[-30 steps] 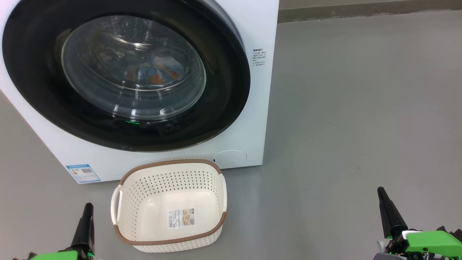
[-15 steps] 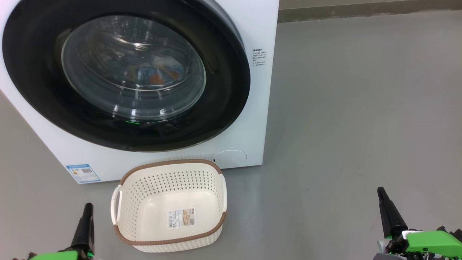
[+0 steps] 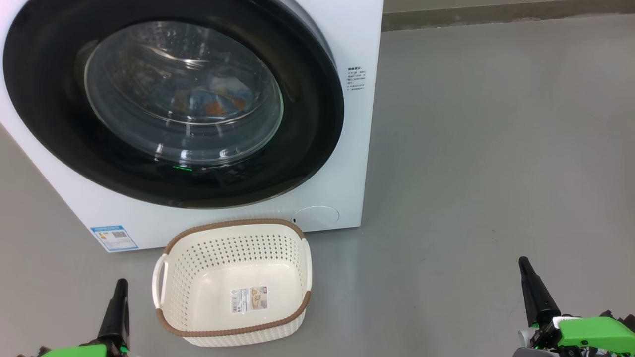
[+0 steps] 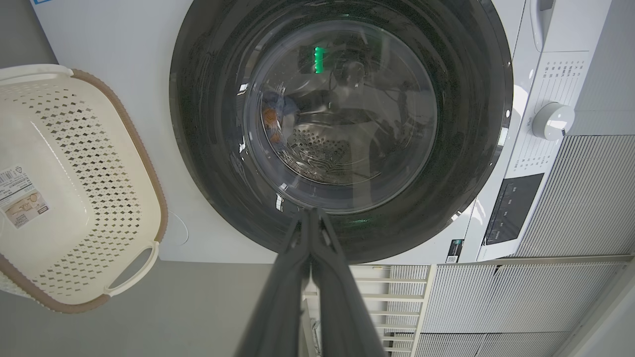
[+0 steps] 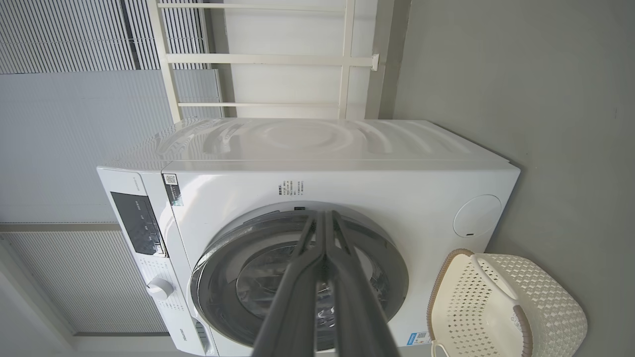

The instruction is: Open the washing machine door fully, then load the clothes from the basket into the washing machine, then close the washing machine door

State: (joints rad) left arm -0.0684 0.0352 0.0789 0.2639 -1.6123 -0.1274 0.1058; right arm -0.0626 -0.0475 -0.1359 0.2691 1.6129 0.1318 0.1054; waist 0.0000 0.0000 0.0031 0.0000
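The washing machine door point(image 3: 173, 104) sits shut in the upper left of the frame, the clothes point(image 3: 213, 101) behind its glass and the basket point(image 3: 233, 224) empty below, so my left fingers point(image 3: 117, 307) and right fingers point(image 3: 535, 290) rest pressed together, holding nothing, in the bottom corners.

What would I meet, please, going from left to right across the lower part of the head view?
left tool, fingers together and pointing up → basket, upright with no garments in it → right tool, fingers together as well
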